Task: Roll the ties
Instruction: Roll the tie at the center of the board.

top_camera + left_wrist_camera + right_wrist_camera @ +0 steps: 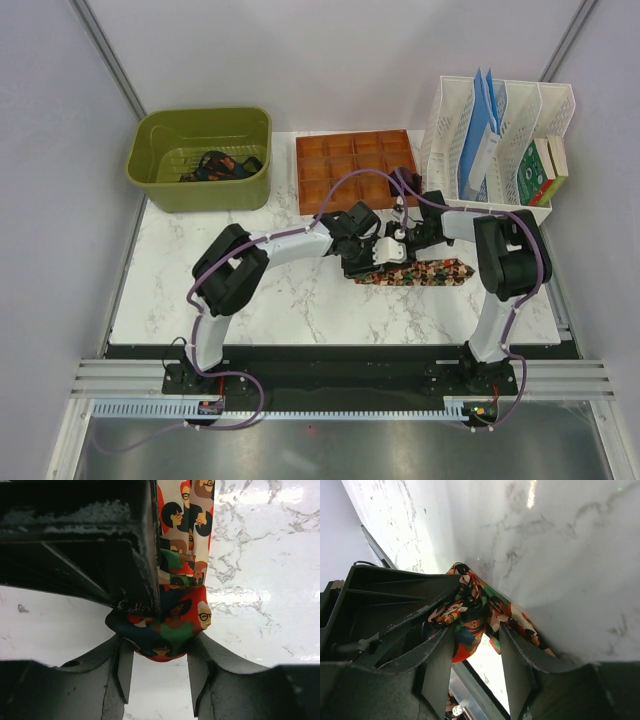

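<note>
From above, you see the speckled tie [430, 272] lying on the marble table [300, 300], right of centre. In your left wrist view, the left gripper [160, 665] pinches its rolled end. In your right wrist view, the right gripper [476, 655] stands parted around loose folds.

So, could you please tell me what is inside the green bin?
A small tangled heap of dark ties with orange flecks lies in the green bin. Their number cannot be told, and the near wall hides the floor in front.
</note>
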You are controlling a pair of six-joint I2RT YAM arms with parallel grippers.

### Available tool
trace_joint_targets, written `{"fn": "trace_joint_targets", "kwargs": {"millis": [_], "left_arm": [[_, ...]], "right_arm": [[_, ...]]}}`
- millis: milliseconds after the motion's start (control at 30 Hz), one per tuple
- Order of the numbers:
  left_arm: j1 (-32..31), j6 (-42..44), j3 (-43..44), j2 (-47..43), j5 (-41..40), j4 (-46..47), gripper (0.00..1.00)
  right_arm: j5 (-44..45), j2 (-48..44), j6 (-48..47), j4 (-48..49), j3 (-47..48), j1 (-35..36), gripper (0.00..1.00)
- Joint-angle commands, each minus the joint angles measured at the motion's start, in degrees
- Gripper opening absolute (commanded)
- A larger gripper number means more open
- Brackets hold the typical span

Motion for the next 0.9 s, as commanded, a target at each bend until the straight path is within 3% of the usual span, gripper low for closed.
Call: {"fn": "trace_joint_targets", "kwargs": {"millis": [0, 400, 567, 667, 700, 800, 867], "left_arm": [[-2.4, 1.9, -2.9, 6.3, 1.6, -3.6, 0.33], [-2.0, 1.5, -2.3, 6.5, 2.1, -4.2, 0.31], [-1.7, 1.1, -2.0, 6.3, 2.3, -4.4, 0.32], [-1.5, 0.4, -1.6, 5.6, 2.8, -4.4, 0.34], [-1.4, 0.1, -1.5, 5.1, 2.9, -4.5, 0.35], [-1.2, -0.4, -1.5, 3.8, 3.2, -4.6, 0.4], [-1.0, -0.6, -1.7, 2.2, 3.2, -4.7, 0.44]], "right_arm": [[1.3, -2.7, -5.7, -6.6, 0.7, -1.9, 0.51], [-7.8, -6.2, -4.0, -5.2, -1.7, -3.1, 0.57], [-5.5, -5.2, -2.1, -2.1, -4.6, -2.5, 0.56], [-3.6, -2.5, -2.9, -1.6, -4.4, -2.4, 0.43], [-3.0, -2.0, -3.0, -1.6, -3.8, -2.6, 0.3], [-1.4, -0.8, -3.3, -1.7, -3.4, -3.0, 0.09], [-0.6, -0.5, -3.7, -2.2, -3.7, -3.4, 0.0]]}}
